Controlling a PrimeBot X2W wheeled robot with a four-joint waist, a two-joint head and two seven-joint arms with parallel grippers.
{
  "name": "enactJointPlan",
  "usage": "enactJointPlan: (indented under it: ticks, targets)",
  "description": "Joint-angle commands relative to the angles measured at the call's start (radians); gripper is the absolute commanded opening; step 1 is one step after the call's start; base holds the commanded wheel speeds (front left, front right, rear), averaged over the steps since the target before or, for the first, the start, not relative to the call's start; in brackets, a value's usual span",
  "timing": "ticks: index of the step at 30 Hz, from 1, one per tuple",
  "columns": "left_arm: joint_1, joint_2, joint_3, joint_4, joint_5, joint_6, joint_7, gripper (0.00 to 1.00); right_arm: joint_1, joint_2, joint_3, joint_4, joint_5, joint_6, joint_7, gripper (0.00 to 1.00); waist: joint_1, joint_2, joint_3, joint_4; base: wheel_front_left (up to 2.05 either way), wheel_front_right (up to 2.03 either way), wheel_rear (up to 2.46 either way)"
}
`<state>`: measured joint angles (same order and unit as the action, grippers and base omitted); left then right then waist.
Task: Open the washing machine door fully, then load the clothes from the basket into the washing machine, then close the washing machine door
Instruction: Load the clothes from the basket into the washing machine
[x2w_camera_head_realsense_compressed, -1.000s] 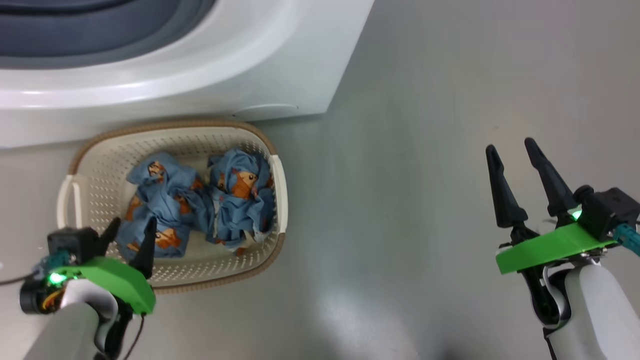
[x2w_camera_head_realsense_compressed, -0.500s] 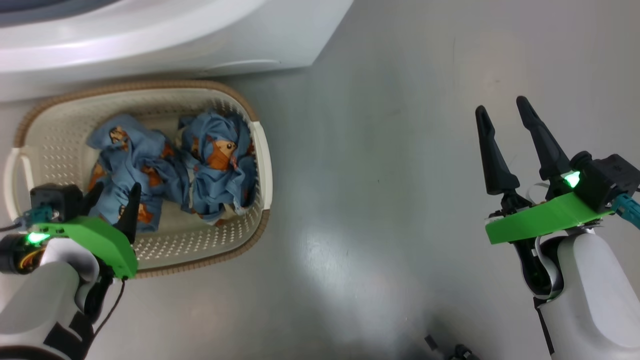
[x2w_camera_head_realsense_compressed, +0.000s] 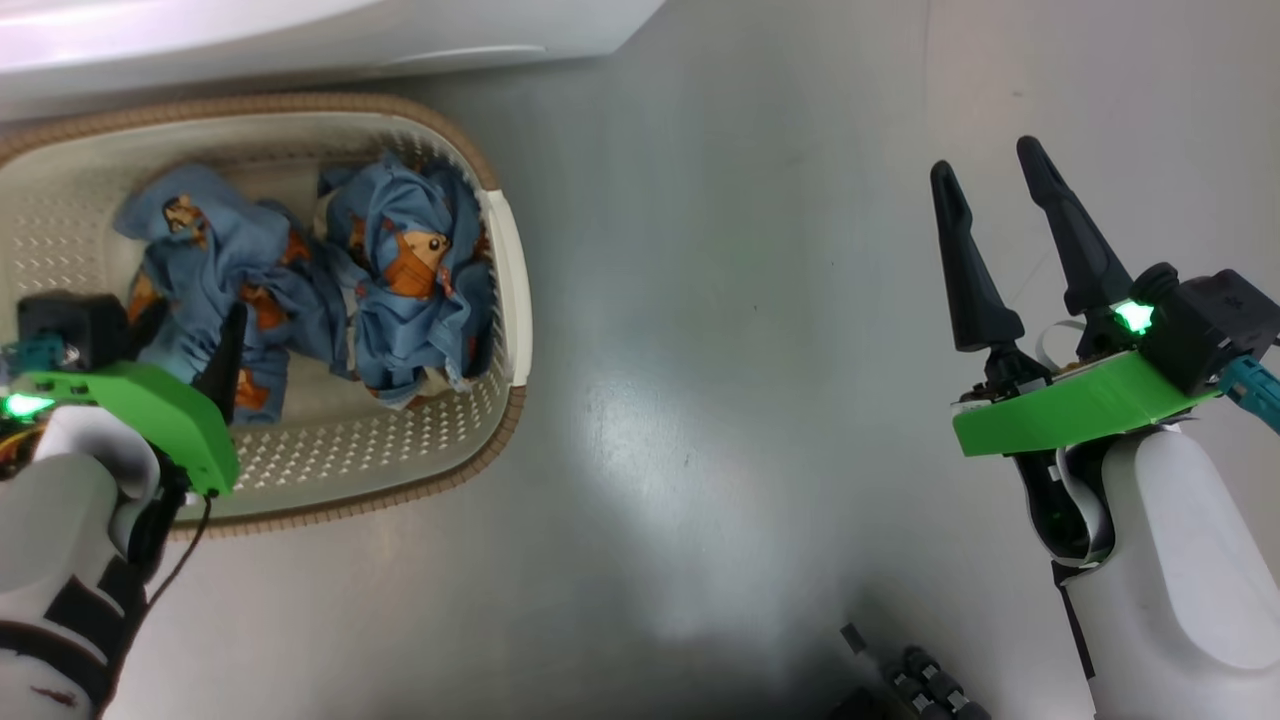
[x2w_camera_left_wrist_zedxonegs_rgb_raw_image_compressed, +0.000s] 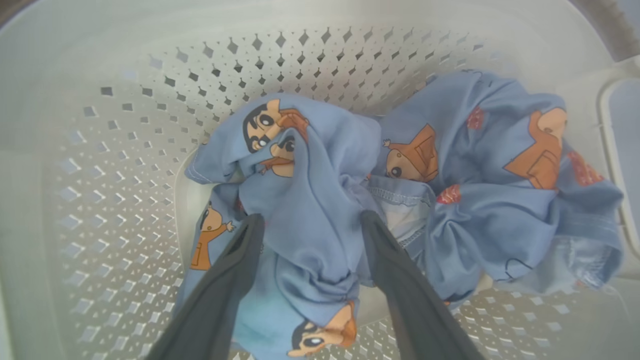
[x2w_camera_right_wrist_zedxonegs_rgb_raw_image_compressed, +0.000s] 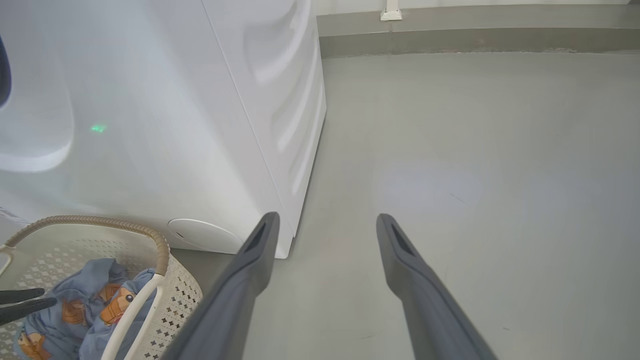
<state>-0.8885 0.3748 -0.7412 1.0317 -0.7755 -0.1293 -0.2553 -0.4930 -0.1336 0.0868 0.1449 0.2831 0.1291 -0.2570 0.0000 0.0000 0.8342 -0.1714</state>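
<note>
The clothes (x2w_camera_left_wrist_zedxonegs_rgb_raw_image_compressed: 320, 200) are crumpled light blue with orange cartoon figures.

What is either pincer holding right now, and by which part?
Nothing is held. The left pincer is open, astride a fold of the clothes in the basket; the right pincer is open above the floor.

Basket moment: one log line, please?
left gripper: open astride light blue cartoon-print clothes | cream perforated plastic basket: clothes inside | right gripper: open, empty
</note>
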Motion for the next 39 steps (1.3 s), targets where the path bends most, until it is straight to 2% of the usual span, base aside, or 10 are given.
enactJointPlan:
  ticks: [1,16,17,18,19,20,21,30,36,39]
  targets:
    - [-0.004,0.05,0.005,0.008,-0.014,-0.001,-0.006,1.0,0.025,0.006,0.023,-0.022,-0.012,0.002,-0.005,1.0,0.0,0.0,0.018,-0.006,0.0,0.0,0.0]
    - [-0.073,0.092,-0.163,0.062,-0.131,-0.001,0.017,1.0,0.016,0.023,0.052,-0.03,-0.013,0.002,-0.005,1.0,0.0,0.0,0.044,-0.045,0.0,0.0,0.0]
    - [-0.074,0.09,-0.175,0.062,-0.141,-0.001,0.028,0.87,0.017,0.023,0.053,-0.031,-0.013,0.002,-0.005,1.0,0.0,0.0,0.043,-0.046,0.0,0.0,0.0]
    - [-0.074,0.09,-0.175,0.062,-0.141,-0.001,0.028,0.87,0.017,0.023,0.053,-0.031,-0.013,0.002,-0.005,1.0,0.0,0.0,0.043,-0.046,0.0,0.0,0.0]
    - [-0.076,0.089,-0.185,0.062,-0.148,-0.001,0.033,0.49,0.018,0.022,0.054,-0.031,-0.014,0.002,-0.005,1.0,0.0,0.0,0.042,-0.046,0.0,0.0,0.0]
    - [-0.079,0.088,-0.193,0.064,-0.156,-0.001,0.035,0.18,0.019,0.021,0.055,-0.03,-0.014,0.002,-0.005,1.0,0.0,0.0,0.041,-0.046,0.0,0.0,0.0]
    - [-0.08,0.087,-0.201,0.064,-0.166,-0.001,0.037,0.0,0.019,0.02,0.055,-0.03,-0.014,0.002,-0.005,1.0,0.0,0.0,0.04,-0.046,0.0,0.0,0.0]
    - [-0.067,0.076,-0.248,0.066,-0.246,-0.001,0.014,0.0,0.025,0.014,0.054,-0.016,-0.017,0.002,-0.005,1.0,0.0,0.0,-0.013,-0.028,0.0,0.0,0.0]
    - [-0.022,0.055,-0.242,0.06,-0.286,-0.001,-0.004,0.0,0.047,0.002,0.059,0.011,-0.016,0.002,-0.005,1.0,0.0,0.0,-0.096,0.0,0.0,0.0,0.0]
    - [-0.002,0.056,-0.206,0.026,-0.281,-0.001,-0.006,0.0,0.062,-0.008,0.06,0.023,-0.014,0.002,-0.005,1.0,0.0,0.0,-0.143,0.017,0.0,0.0,0.0]
